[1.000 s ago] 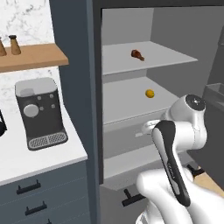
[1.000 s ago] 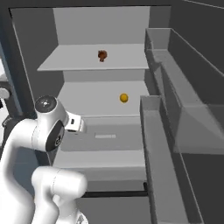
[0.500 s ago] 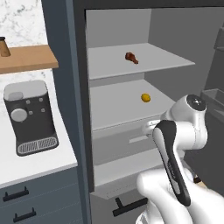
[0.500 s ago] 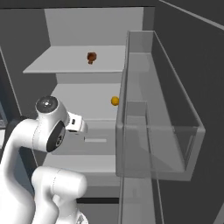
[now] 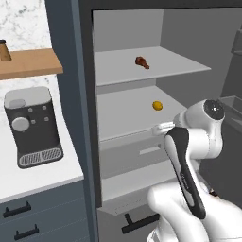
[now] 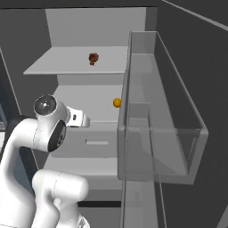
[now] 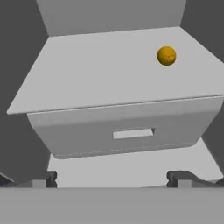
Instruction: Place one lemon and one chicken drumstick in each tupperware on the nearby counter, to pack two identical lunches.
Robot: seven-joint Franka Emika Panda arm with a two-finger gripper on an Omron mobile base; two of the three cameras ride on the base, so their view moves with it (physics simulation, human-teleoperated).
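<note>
A yellow-orange lemon (image 5: 157, 105) (image 6: 116, 103) (image 7: 166, 56) lies on the middle shelf of the open fridge, toward the right. One shelf higher rests a reddish-brown chicken drumstick (image 5: 141, 62) (image 6: 93, 58). In the hand view my gripper (image 7: 113, 179) is open with nothing between its fingertips. It sits low in front of the fridge drawer, short of the lemon and left of it. The white counter (image 5: 47, 175) lies left of the fridge. The tupperware is out of view.
A grey fridge drawer (image 7: 131, 131) with a slot handle sits under the lemon's shelf. The open fridge door with clear bins (image 6: 156, 116) stands close on the right. A coffee machine (image 5: 32, 125) stands on the counter under a wooden shelf (image 5: 28, 64).
Both base views have shifted, so the camera moved with the base: the fridge interior now looks wider and the door bins nearer. Lemon and drumstick stay on their shelves. The gripper stays open.
</note>
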